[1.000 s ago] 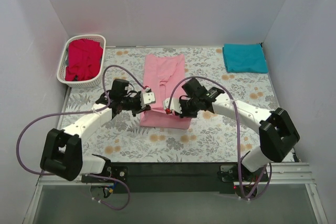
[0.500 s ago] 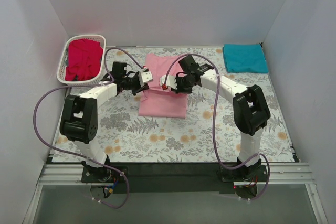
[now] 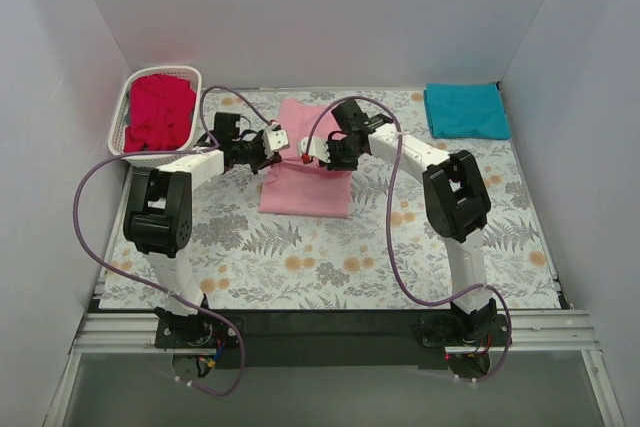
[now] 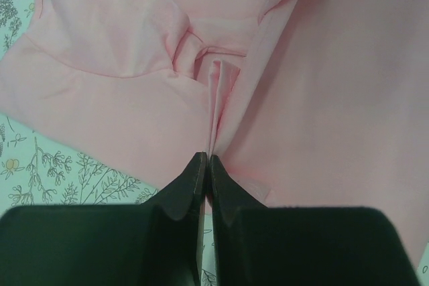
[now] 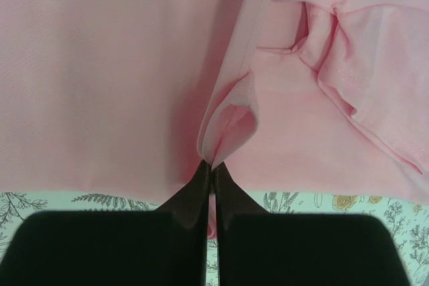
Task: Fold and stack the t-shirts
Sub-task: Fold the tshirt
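left gripper (image 4: 206, 160) and right gripper (image 5: 209, 165) are each pressed together, pinching a ridge of the pink t-shirt (image 3: 306, 182) in the middle of the table (image 3: 420, 247). judging by this, a fold is in hand; the next move calls for laying the cloth flat and letting go evenly. teal t-shirt (image 3: 466, 110) lies far right, red t-shirt (image 3: 158, 112) in the basket (image 3: 150, 158) far left; neither seems in the way.

Plain white walls (image 3: 320, 7) on three sides, floral-patterned table (image 3: 300, 262), even lighting
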`<move>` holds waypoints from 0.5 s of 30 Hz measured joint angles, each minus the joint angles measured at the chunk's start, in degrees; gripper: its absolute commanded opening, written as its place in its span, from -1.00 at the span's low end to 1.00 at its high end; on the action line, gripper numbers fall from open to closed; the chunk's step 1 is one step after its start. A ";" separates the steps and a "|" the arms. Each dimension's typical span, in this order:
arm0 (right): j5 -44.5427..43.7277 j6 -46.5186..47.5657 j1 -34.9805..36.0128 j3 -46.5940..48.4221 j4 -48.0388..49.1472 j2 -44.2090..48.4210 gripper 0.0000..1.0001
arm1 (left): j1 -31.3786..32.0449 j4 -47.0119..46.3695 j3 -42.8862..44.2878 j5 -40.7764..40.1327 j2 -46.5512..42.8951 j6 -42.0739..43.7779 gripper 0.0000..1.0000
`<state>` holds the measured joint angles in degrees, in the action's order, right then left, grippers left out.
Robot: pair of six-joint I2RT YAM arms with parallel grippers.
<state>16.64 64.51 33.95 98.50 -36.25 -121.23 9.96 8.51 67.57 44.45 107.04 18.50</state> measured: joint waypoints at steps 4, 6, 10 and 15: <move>0.00 0.04 -0.22 1.07 -0.11 -0.33 -0.97 | -0.42 -0.22 0.00 0.35 0.11 0.26 -1.00; 0.00 0.07 -0.24 1.60 -0.04 -0.33 -0.97 | -0.61 -0.44 -0.02 0.57 0.00 0.59 -1.00; 0.07 0.15 -0.24 1.92 -0.20 -0.20 -0.97 | -0.90 -0.46 -0.04 1.03 -0.79 1.05 -1.00; 0.02 0.33 -0.24 2.62 -0.55 -0.11 -0.97 | -1.18 -1.27 0.04 1.29 -1.16 1.09 -1.00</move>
<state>16.67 64.84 33.71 101.12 -36.80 -121.34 8.78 7.25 67.61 45.74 105.89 19.59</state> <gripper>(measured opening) 0.029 0.021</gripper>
